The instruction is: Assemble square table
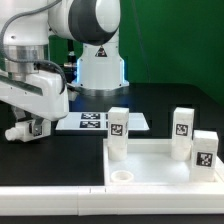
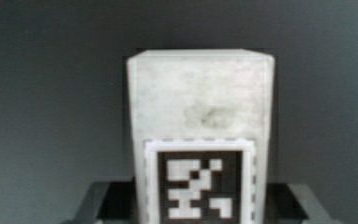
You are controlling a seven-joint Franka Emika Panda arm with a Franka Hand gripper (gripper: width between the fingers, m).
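The square table's white tray-like top (image 1: 160, 168) lies at the exterior view's right, with an open round socket (image 1: 122, 177) in its near corner. Three chunky white tagged legs (image 1: 118, 133) (image 1: 182, 127) (image 1: 205, 150) stand upright on its other corners. A fourth white leg (image 2: 197, 100) with a black-and-white tag fills the wrist view. It sits between the dark fingers of my gripper (image 2: 197, 206), which is shut on it. In the exterior view my gripper (image 1: 30, 128) hangs low over the dark table at the left, apart from the top.
The marker board (image 1: 98, 122) lies flat behind the top, in front of the robot's white base (image 1: 100, 70). A long white rail (image 1: 55, 192) runs along the front edge. A green wall closes the back.
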